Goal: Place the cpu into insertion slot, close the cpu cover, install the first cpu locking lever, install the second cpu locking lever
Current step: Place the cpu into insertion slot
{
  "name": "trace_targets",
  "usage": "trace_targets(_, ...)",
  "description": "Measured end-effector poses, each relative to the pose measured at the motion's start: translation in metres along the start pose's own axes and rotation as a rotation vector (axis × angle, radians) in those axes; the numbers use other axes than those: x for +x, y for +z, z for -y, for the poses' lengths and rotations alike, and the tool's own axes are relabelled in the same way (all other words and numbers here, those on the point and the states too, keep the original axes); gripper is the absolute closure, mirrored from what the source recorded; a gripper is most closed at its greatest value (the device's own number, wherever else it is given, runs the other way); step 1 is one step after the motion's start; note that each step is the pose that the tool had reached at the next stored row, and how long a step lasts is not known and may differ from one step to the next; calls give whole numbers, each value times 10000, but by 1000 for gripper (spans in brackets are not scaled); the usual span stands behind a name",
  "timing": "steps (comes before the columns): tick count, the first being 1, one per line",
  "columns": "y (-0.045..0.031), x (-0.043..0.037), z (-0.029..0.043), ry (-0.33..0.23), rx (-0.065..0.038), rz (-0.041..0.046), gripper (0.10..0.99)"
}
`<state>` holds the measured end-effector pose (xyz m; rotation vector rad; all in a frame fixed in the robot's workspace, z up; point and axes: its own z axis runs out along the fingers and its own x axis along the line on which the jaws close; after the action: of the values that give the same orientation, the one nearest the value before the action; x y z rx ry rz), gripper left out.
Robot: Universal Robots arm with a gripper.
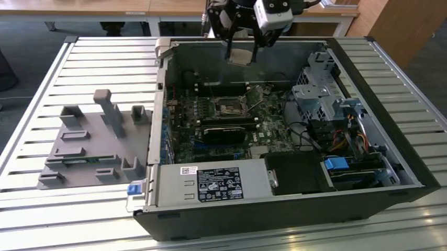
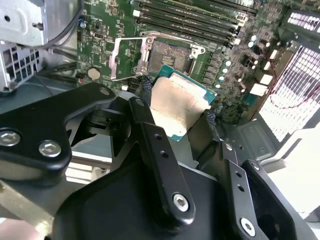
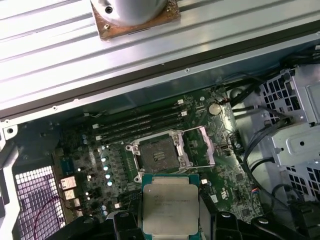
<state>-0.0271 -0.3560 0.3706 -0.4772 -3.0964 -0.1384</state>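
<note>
One square silver-grey metal-topped cpu (image 3: 170, 207), one thin silvery metal cpu cover (image 2: 117, 60), one empty square insertion slot (image 3: 159, 154), four long black memory slots (image 3: 140, 122), one open black computer case (image 1: 279, 219).

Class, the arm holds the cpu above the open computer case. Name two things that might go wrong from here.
1. The claw grips the cpu by two opposite edges only, well above the insertion slot; it might slip or seat skewed.
2. The cpu cover stands open right beside the slot, so the lowering claw could catch it.
</note>
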Motion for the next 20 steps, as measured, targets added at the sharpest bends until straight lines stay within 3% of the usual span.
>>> trace_targets(20, 9, 0, -1, 1970, -9, 181, 549)
